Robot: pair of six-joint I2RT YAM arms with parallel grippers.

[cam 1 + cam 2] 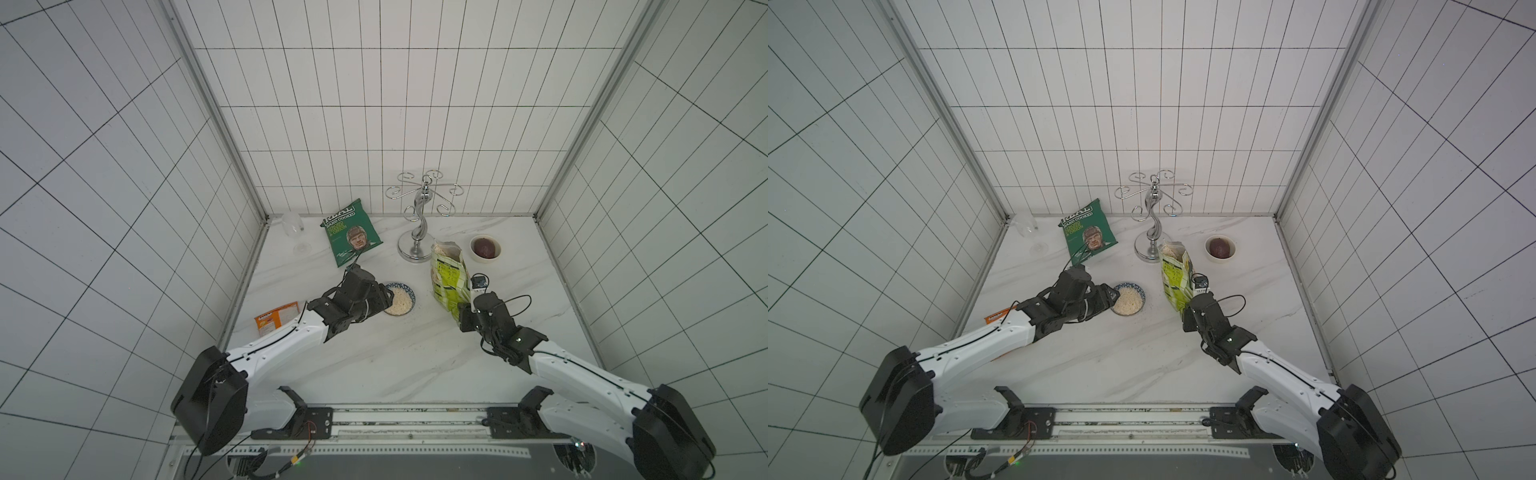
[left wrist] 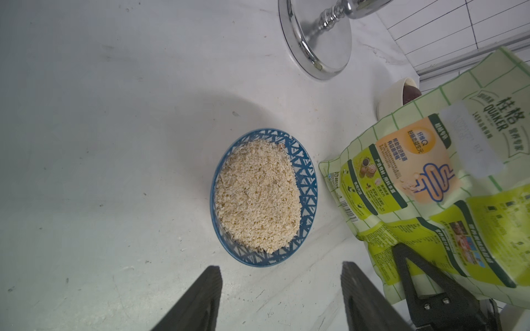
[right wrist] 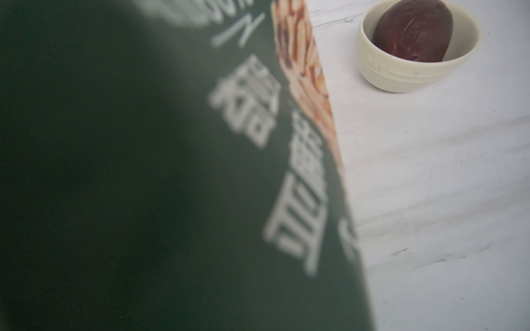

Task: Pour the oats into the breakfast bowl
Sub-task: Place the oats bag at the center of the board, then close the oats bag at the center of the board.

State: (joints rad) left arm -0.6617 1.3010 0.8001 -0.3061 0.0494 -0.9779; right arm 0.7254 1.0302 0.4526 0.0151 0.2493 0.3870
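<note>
The breakfast bowl (image 1: 409,291) (image 1: 1139,289) (image 2: 308,183), blue and white patterned, sits mid-table, heaped with pale oats (image 2: 258,195). My left gripper (image 1: 386,299) (image 1: 1112,300) (image 2: 278,269) hovers at the bowl's left side, open, with only bare table between its fingers. To the right the lime-green oats pouch (image 1: 449,278) (image 1: 1175,274) (image 2: 430,186) stands upright, its mouth open upward. My right gripper (image 1: 463,309) (image 1: 1187,309) is shut on the pouch's lower part. In the right wrist view the pouch (image 3: 143,172) fills most of the picture and hides the jaws.
A dark green crisp bag (image 1: 351,237) and a wine glass (image 1: 296,232) stand at the back left. A chrome hook stand (image 1: 419,224) is behind the pouch, beside a cream bowl (image 1: 496,254) (image 3: 415,77) holding a dark fruit. An orange packet (image 1: 276,318) lies at the left wall.
</note>
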